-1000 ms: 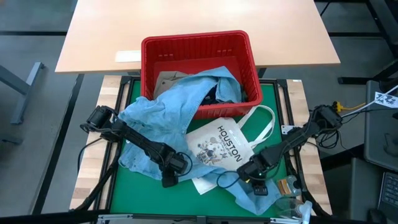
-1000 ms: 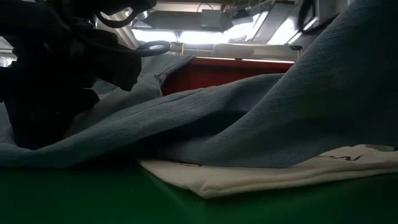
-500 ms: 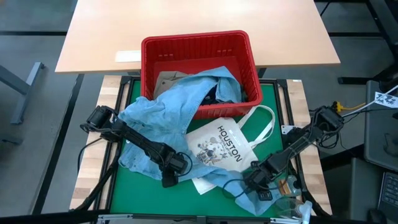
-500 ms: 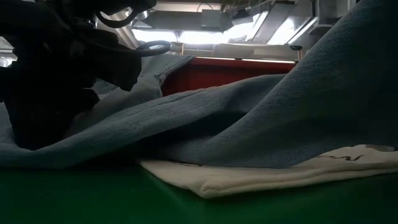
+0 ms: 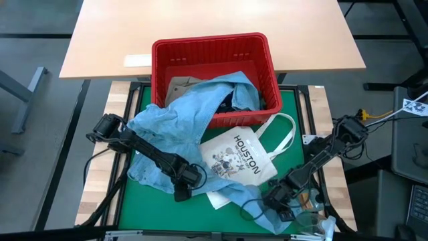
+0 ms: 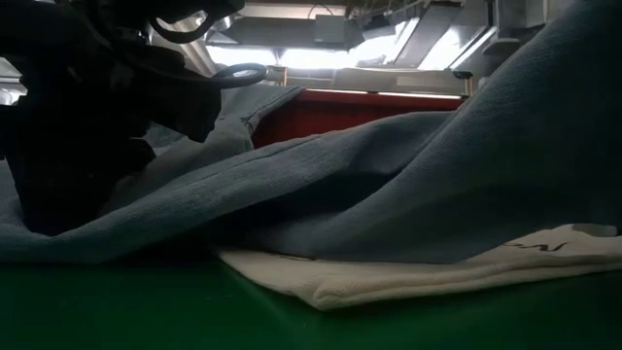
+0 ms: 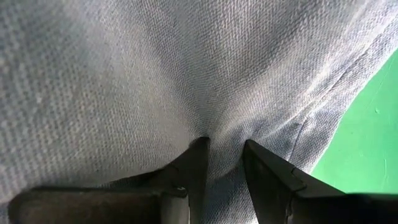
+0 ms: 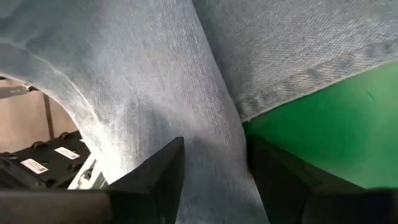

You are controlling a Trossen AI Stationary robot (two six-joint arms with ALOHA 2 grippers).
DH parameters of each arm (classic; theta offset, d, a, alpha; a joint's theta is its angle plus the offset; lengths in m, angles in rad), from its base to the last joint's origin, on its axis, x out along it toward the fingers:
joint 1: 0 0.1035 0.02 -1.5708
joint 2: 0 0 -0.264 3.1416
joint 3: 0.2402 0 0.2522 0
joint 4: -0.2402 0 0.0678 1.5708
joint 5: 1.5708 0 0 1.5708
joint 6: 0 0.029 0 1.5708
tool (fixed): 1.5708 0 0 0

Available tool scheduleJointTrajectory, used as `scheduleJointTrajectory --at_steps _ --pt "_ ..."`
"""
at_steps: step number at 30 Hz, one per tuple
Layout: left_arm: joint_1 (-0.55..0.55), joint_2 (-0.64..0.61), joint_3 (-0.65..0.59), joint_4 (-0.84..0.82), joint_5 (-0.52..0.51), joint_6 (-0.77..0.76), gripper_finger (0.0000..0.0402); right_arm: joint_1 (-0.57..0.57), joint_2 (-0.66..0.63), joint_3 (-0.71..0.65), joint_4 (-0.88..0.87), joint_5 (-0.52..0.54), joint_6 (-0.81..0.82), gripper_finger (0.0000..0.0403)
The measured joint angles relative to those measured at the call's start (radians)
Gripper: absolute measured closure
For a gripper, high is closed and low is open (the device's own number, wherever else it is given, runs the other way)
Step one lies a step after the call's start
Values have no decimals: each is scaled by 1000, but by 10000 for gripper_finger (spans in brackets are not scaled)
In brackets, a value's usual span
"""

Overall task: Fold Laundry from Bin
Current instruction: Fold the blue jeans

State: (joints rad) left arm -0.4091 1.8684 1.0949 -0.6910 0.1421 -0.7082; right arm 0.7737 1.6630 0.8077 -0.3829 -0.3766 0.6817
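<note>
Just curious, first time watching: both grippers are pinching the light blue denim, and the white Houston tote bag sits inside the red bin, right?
Not quite. The high view shows the tote bag lying on the green mat in front of the red bin, not inside. The left gripper does pinch the light blue denim, but the right gripper is still open around it.

The bench (image 5: 100, 167) has light wooden edges at the left and right of the frame, and a green mat (image 5: 294, 110) covers its middle. On the mat, at the upper centre, stands the red bin (image 5: 271, 63); its far part reaches over the mat's upper edge. A light blue denim garment (image 5: 164, 127) hangs out of the bin and lies on the mat at the centre left. A white tote bag (image 5: 241, 157) printed "HOUSTON" lies on the mat in the centre, just below the bin, touching the denim. More denim lies at the lower right of the mat.
</note>
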Motion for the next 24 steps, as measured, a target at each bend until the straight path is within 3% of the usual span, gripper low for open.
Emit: scheduleJointTrajectory --at_steps 4,8,10,14,18,24 --pt "0 0 0 0 0 0 299 3 11 -1 -4 19 4 263" --pt "0 0 0 0 1 1 299 -10 8 25 -59 46 5 363" --pt "0 0 1 -6 9 2 299 -16 5 59 -124 73 -7 390" --pt "1 1 2 -39 63 4 299 -41 -19 164 -372 213 -20 377" --pt "-11 1 1 -62 107 3 299 -71 -49 282 -624 389 -41 395" --pt "-30 1 1 -90 138 -21 299 -110 -75 462 -981 614 -45 390"
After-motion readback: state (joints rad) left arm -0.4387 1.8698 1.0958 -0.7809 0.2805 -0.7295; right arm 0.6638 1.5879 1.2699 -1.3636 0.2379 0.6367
